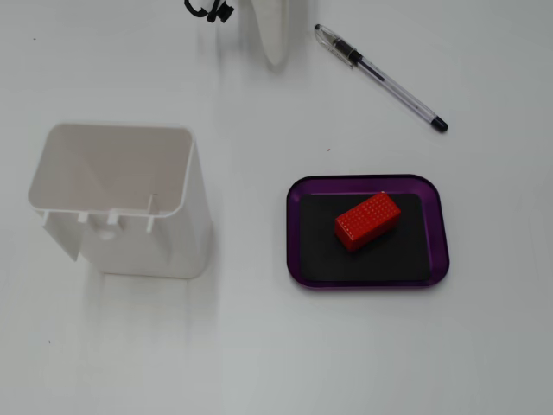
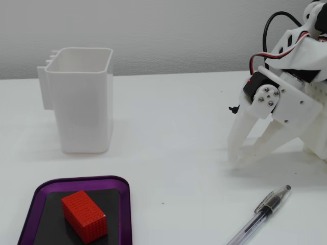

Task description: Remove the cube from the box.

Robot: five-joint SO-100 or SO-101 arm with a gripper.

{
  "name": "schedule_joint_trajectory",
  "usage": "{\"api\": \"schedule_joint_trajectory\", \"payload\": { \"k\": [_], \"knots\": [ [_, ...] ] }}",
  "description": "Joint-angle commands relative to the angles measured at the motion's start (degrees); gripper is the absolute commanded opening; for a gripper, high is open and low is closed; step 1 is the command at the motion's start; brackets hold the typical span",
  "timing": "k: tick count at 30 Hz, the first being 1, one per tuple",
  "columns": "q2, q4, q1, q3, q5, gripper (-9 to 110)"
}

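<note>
The red cube (image 1: 367, 220) lies inside the purple box (image 1: 296, 233) on its black bottom, with its dotted face up. In the other fixed view the cube (image 2: 84, 215) sits in the box (image 2: 82, 180) at the lower left. My white gripper (image 2: 239, 159) stands far from the box with its tips down at the table and drawn together; nothing is in it. In the top-down fixed view only the gripper's tip (image 1: 276, 54) shows at the top edge, well away from the box.
A tall white open-topped container (image 1: 121, 203) stands on the table; it also shows in the other fixed view (image 2: 84, 102). A clear ballpoint pen (image 1: 380, 76) lies beside the gripper, and shows again (image 2: 260, 213) in the other fixed view.
</note>
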Motion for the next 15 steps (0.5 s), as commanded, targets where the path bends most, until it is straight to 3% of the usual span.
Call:
{"api": "schedule_joint_trajectory", "payload": {
  "k": [1,15],
  "knots": [
    [3.52,-1.32,-3.16,0.18,-0.18,0],
    [3.52,-1.93,-2.99,0.18,0.00,0]
  ]
}}
